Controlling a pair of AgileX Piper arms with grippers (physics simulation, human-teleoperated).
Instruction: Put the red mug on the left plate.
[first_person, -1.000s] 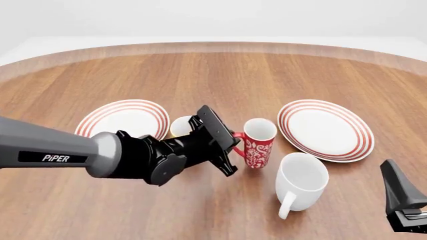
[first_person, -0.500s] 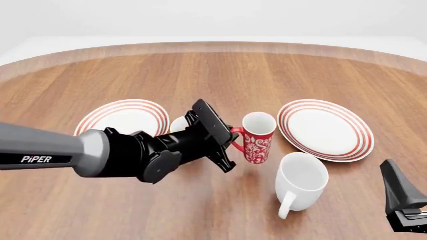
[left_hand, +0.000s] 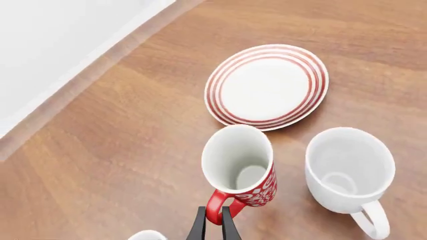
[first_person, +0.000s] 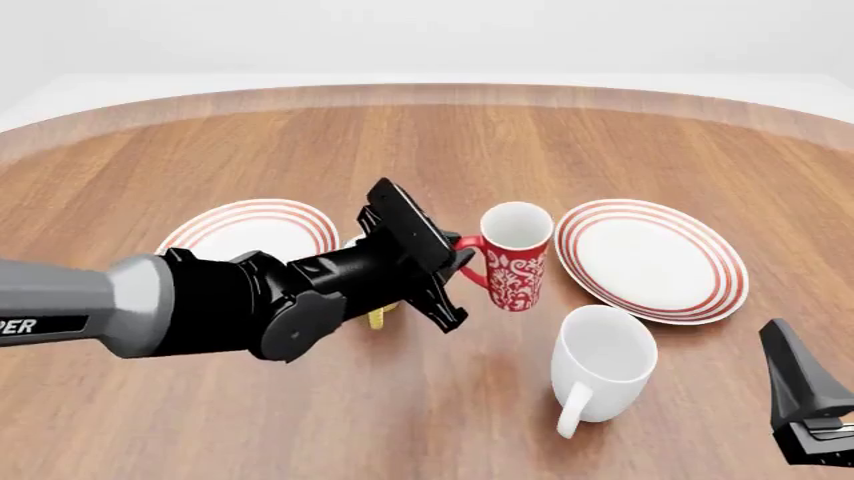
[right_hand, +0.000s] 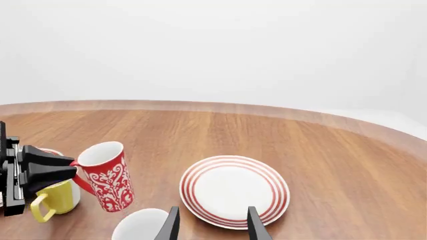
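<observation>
Red mug (first_person: 514, 258) with white floral pattern, white inside, is off the surface (first_person: 441, 150), tilted slightly, its shadow on the wood below it. It hangs between the two ringed plates, nearer the middle of the surface. Left tool (first_person: 454, 262) pinches the mug's red handle: in the left wrist view the two dark fingers (left_hand: 197, 227) are pressed close on either side of the handle loop.

Left plate (first_person: 254, 232), white with thin red rings, lies flat to the left of the mug, partly hidden behind the left arm's black wrist; nothing sits on the part that shows. Yellow mug (right_hand: 55, 199) is just beside the left tool on the plate's side, mostly hidden by the arm in the front view, handle toward the camera side in the right wrist view.

Right plate (first_person: 650, 258), same pattern, lies flat to the right of the red mug, apart from it. White mug (first_person: 601, 364), larger and plain, stands upright on the surface in front of the right plate, handle toward the near edge.

Right tool (right_hand: 212, 224) sits low at the near right, fingers spread, gripping nothing.
</observation>
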